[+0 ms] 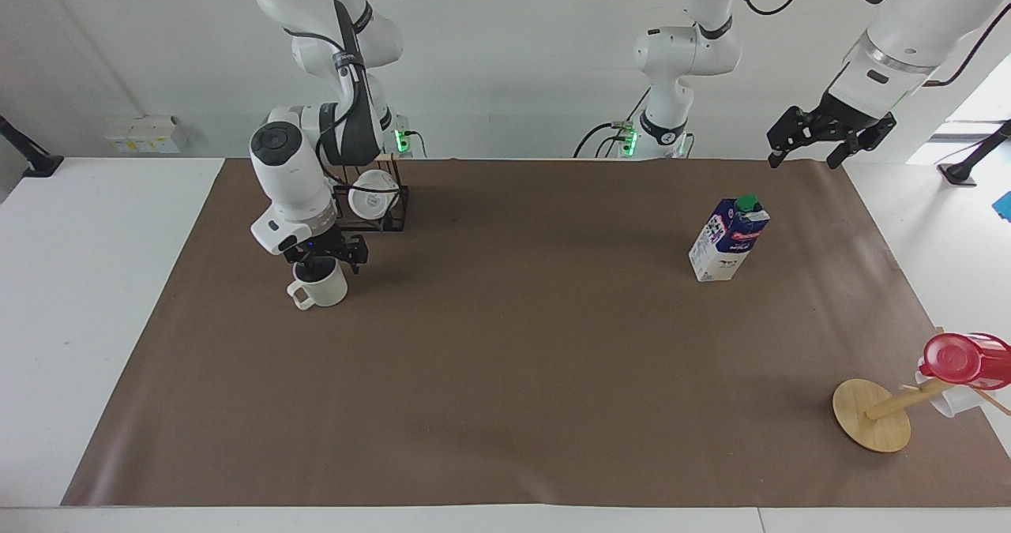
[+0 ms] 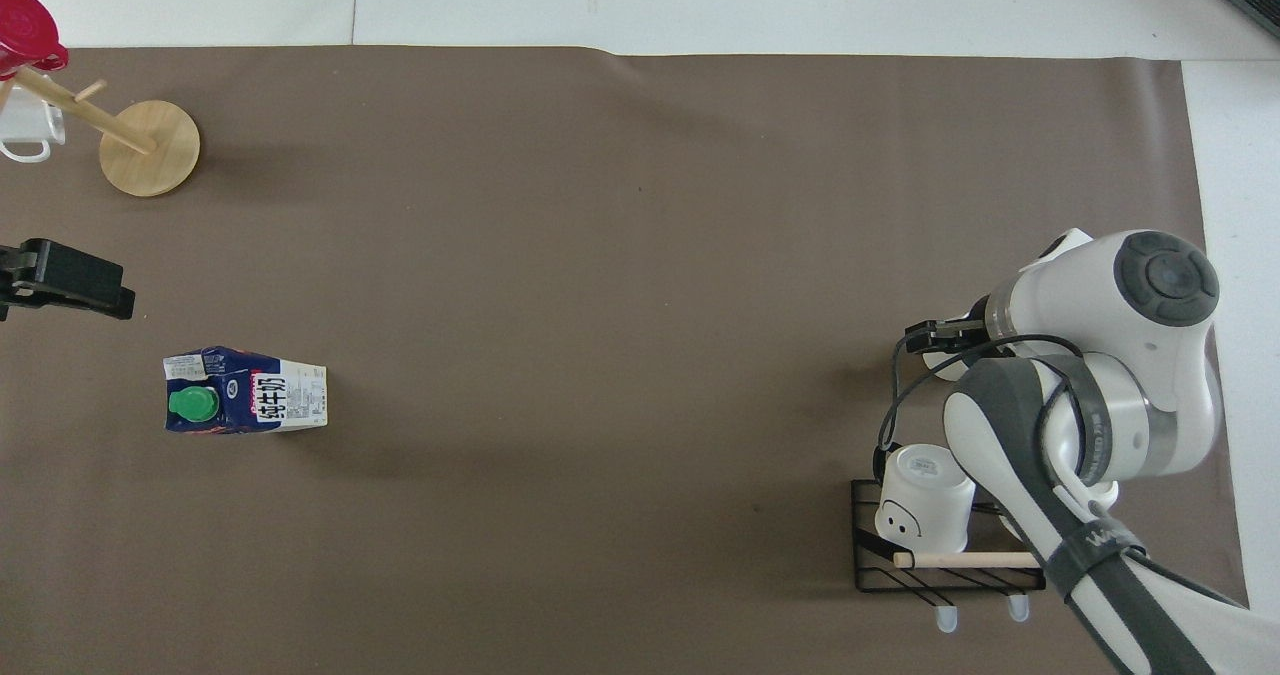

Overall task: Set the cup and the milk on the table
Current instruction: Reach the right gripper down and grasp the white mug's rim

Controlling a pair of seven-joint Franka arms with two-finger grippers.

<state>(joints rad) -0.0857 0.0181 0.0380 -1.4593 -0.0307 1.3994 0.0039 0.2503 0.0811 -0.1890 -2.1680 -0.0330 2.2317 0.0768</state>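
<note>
Standing under right tool [image 1: 325, 258]: cup [image 1: 320, 287], on table [image 1: 505, 375]

Mug [image 2: 935, 360] mostly hidden overhead under the right arm; right gripper [image 1: 325, 255] fingers too small to read.

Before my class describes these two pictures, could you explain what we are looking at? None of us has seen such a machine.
These are two robot arms at a table, each ending in a two-fingered pincer. One picture faces the robots from across the table; the other looks down from above their end. On the brown paper stand a cup and a milk carton. The right pincer is down at the cup's rim; whether it grips is unclear. The left pincer waits open in the air. A mug rack and a wooden stand sit nearby.
</note>
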